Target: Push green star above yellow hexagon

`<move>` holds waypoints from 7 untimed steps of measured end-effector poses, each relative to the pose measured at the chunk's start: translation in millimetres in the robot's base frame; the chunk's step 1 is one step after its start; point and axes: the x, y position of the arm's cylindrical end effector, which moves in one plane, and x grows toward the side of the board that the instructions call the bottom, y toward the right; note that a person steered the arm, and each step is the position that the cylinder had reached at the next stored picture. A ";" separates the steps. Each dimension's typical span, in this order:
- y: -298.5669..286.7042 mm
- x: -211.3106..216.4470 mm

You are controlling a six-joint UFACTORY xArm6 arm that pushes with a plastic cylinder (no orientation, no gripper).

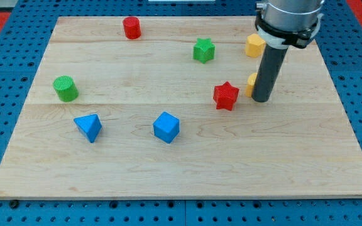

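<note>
Eight blocks sit on the wooden board (168, 169) right now, and my tip (261, 100) is down on the surface toward the view's right. No gripper on this rig, just the dark rod, so there's nothing to open or close.

Closest thing to my tip is a small yellow block (251, 83), mostly hidden behind the rod on its left side, so I can't make out its shape. It looks like it's touching the rod or very nearly. Just to the left of my tip is the red star (225, 95), near but with a sliver of board between them.

Up toward the view's top from my tip there's the yellow hexagon (254, 46), tucked right beside the arm's wider grey body. The green star (203, 50) is up and to the left of my tip, left of that hexagon and at about the same level, with clear board between the two.

Farther out to the left of my tip: the blue cube (166, 127), a bit lower toward the view's bottom, then the blue pyramid-ish block (88, 127) beyond it. The green cylinder (65, 88) is way over near the board's left edge, roughly level with my tip. The red cylinder (131, 27) is off at the top, well up and to the left.
</note>
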 end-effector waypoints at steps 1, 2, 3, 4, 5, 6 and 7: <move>-0.7 -10.0; -9.9 -20.0; -10.8 -38.1; -33.3 -32.6; -78.4 -33.5; -87.0 -64.2; -91.5 -94.6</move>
